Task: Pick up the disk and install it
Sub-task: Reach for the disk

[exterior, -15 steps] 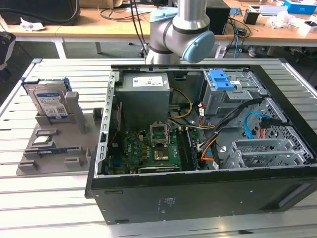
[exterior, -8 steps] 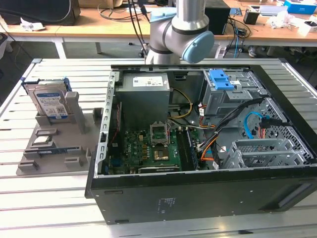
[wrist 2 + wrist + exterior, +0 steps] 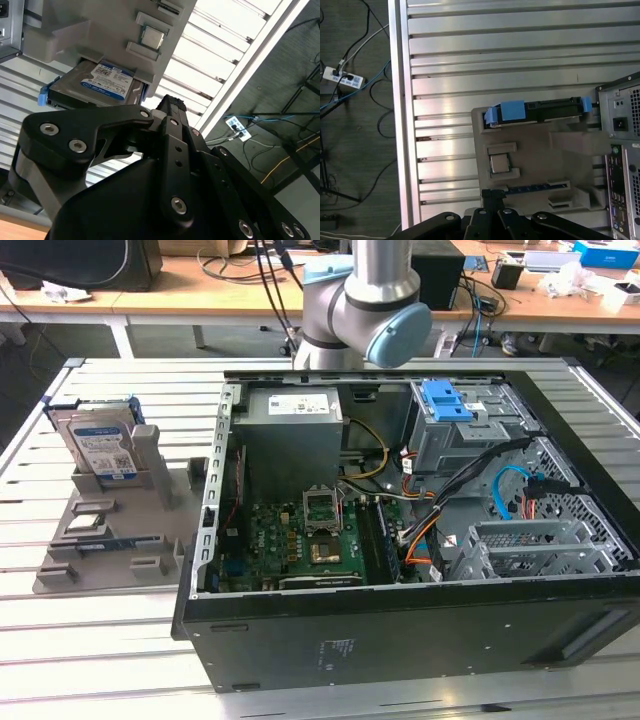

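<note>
The disk (image 3: 100, 445) stands on edge in a grey holder (image 3: 110, 540) on the slatted table, at the exterior view's left, beside the open computer case (image 3: 400, 540). Its silver body has a white-and-blue label and a blue carrier frame. In the second wrist view the disk (image 3: 95, 82) lies beyond my black gripper (image 3: 170, 102). In the first wrist view the disk (image 3: 540, 107) appears edge-on with its blue bracket, and my gripper (image 3: 493, 192) hovers over the far side of the holder (image 3: 535, 145), apart from the disk. The gripper is shut with nothing in it.
The holder also carries a processor chip (image 3: 500, 162) and a memory stick (image 3: 535, 187). Inside the case sit a grey power-supply box (image 3: 290, 405), a blue latch on the drive bay (image 3: 447, 400) and loose cables (image 3: 500, 490). The table edge (image 3: 400, 125) drops to a floor with cords.
</note>
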`<state>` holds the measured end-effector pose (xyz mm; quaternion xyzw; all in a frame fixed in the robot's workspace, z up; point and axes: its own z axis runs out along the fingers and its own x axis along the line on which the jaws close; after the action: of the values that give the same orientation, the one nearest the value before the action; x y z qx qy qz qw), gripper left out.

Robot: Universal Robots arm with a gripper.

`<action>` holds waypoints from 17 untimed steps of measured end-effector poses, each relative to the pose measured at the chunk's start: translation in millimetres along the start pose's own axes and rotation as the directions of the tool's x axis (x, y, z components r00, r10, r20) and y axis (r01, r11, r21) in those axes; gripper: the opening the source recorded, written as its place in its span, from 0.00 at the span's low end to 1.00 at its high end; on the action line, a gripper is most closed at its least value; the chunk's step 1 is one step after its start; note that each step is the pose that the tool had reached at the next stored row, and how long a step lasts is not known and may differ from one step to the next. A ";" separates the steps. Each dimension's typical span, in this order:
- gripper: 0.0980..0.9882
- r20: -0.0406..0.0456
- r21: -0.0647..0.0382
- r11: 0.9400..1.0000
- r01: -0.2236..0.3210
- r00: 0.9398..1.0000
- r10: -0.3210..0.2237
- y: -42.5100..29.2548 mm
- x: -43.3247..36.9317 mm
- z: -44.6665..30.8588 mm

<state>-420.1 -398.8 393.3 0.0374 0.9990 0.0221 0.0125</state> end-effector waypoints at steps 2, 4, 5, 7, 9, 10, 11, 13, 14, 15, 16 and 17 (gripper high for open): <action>0.01 0.000 0.000 1.000 0.000 1.000 0.000 0.0 2.5 -0.1; 0.01 0.000 0.000 1.000 0.000 1.000 0.000 2.6 2.7 0.0; 0.01 0.000 0.002 1.000 0.000 1.000 0.000 4.7 2.7 0.1; 0.01 0.000 0.004 1.000 0.000 1.000 0.000 6.6 2.3 0.3; 0.01 0.000 0.006 1.000 0.000 1.000 0.000 8.2 1.8 0.4; 0.01 0.001 0.007 1.000 0.000 1.000 0.000 8.7 1.3 0.4; 0.01 0.001 0.008 1.000 0.000 1.000 0.000 8.9 0.7 0.4; 0.01 0.001 0.009 1.000 0.000 1.000 0.000 9.2 0.3 0.5; 0.01 0.001 0.009 1.000 0.000 1.000 0.000 9.2 0.3 0.5; 0.01 0.001 0.009 1.000 0.000 1.000 0.000 9.3 0.3 0.4; 0.01 0.001 0.009 1.000 0.000 1.000 0.000 9.3 0.1 0.4; 0.01 0.001 0.009 1.000 0.000 1.000 0.000 9.3 0.0 0.4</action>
<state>-419.5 -389.5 393.3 0.0374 0.9991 0.0174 0.0126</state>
